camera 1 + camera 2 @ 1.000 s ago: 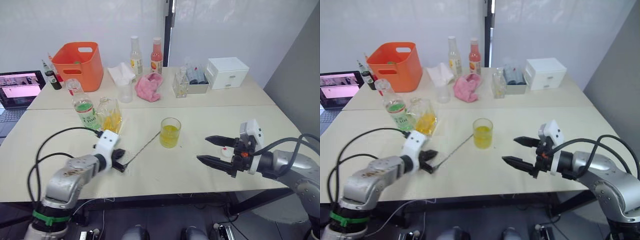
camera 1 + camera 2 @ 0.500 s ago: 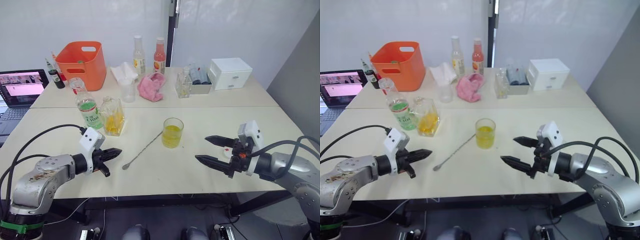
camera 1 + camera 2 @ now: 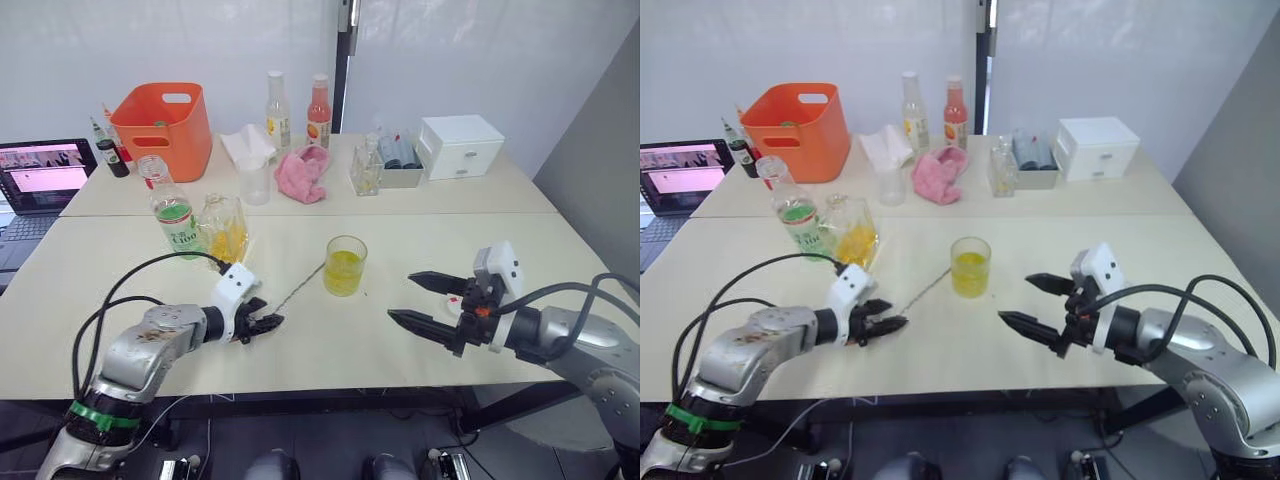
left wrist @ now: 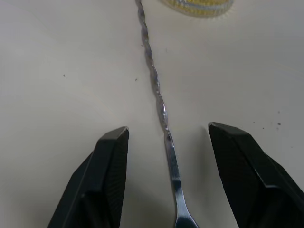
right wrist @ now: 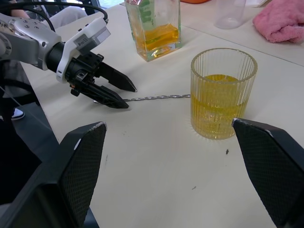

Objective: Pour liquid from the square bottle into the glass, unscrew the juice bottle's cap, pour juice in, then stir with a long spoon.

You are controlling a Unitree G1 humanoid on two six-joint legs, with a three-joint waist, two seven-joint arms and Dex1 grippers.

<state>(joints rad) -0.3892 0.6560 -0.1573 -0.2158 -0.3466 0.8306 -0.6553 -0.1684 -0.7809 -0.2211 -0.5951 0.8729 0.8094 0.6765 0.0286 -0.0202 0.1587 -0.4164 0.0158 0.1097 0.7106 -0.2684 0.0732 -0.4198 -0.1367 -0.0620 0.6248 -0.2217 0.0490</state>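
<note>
Both pours look done, since the glass holds yellow drink mid-table, and only stirring remains: the left gripper, fingers spread, straddles the long spoon lying flat, while the right gripper waits wide open

We see a pale beige table made of two tops pushed together. On the far top an orange plastic basket with a handle slot stands at the left, and beside it small dark bottles with coloured caps. An open laptop with a lit screen sits at the left edge. Further along stand a tall slim bottle of pale yellow drink and a tall slim bottle of pink-orange drink, side by side. In front of them lie a white crumpled tissue, a small frosted cup and a pink crumpled cloth. A small clear faceted glass bottle stands by a grey tray, next to a white box with drawers.
</note>
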